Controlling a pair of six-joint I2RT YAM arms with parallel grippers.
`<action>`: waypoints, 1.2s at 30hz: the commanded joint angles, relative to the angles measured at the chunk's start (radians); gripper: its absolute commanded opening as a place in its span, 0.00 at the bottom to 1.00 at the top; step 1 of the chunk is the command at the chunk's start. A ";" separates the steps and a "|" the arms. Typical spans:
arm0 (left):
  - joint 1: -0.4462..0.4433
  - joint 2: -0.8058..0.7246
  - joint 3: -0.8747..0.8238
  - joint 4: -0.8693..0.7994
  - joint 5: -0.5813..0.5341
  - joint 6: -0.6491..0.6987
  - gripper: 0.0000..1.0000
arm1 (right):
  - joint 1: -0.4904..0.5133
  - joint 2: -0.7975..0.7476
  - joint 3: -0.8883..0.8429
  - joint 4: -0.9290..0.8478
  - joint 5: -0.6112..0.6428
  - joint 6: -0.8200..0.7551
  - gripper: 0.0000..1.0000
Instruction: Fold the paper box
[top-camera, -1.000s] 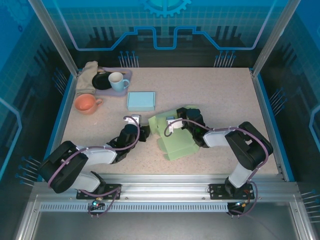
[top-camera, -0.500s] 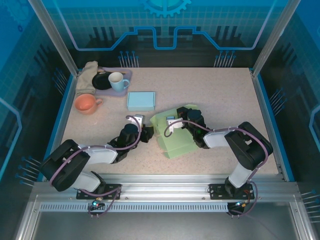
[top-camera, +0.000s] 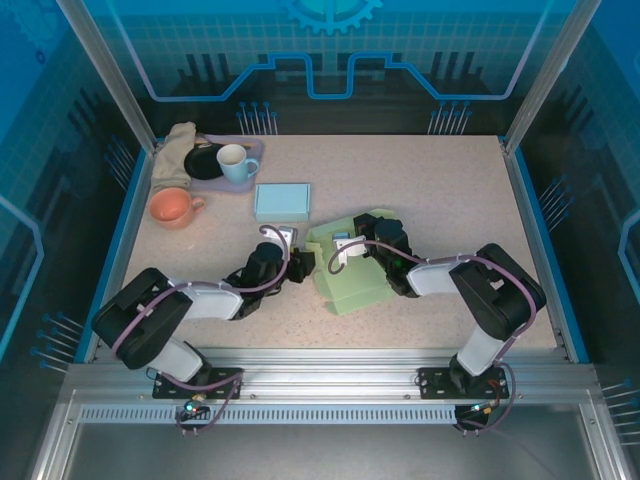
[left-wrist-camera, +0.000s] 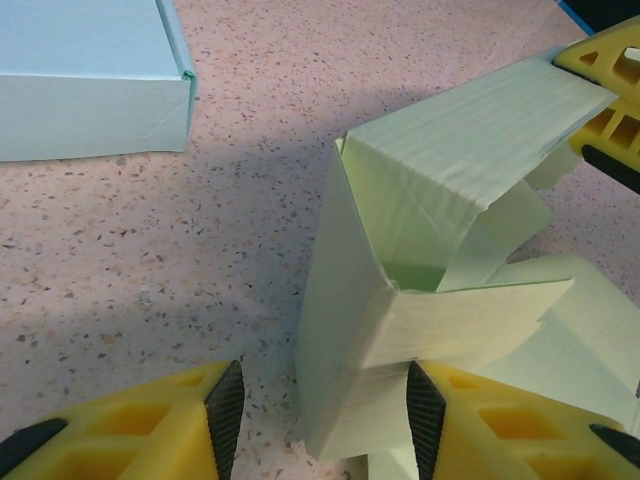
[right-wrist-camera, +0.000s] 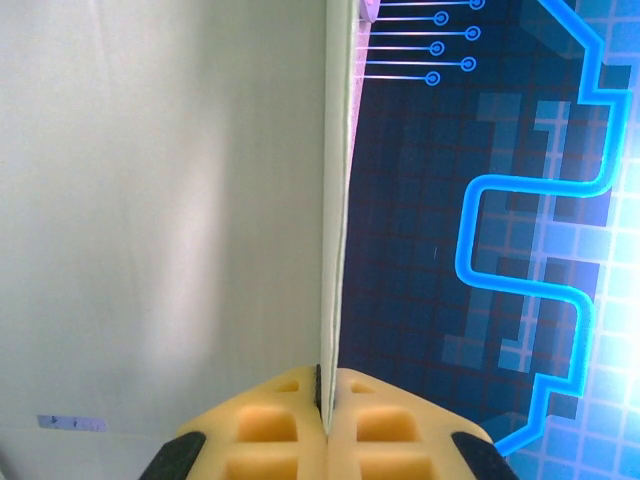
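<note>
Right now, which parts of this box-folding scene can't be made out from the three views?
- Top view: where the right gripper pinches the pale green paper box, hidden under its own wrist.
- Right wrist view: the box's overall shape, blocked by the flat panel it holds.
- Left wrist view: the light blue flat cardboard box's full outline, cut off by the top and left edges.

Paper box (left-wrist-camera: 340, 330) between fingers (left-wrist-camera: 225, 420), perhaps touching

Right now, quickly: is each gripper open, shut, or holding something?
Left gripper: open, fingers either side of the green paper box corner, not clamped.
Right gripper: shut on a thin panel edge of the box.
</note>
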 joint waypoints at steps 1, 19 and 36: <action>0.003 0.026 0.035 0.025 0.034 -0.027 0.50 | -0.002 -0.021 -0.004 0.036 -0.002 0.028 0.00; -0.015 0.124 0.096 0.023 -0.047 -0.027 0.58 | 0.019 0.041 -0.044 0.184 0.050 -0.021 0.00; -0.050 0.209 0.179 0.053 -0.168 0.009 0.56 | 0.026 0.059 -0.037 0.126 0.053 -0.018 0.00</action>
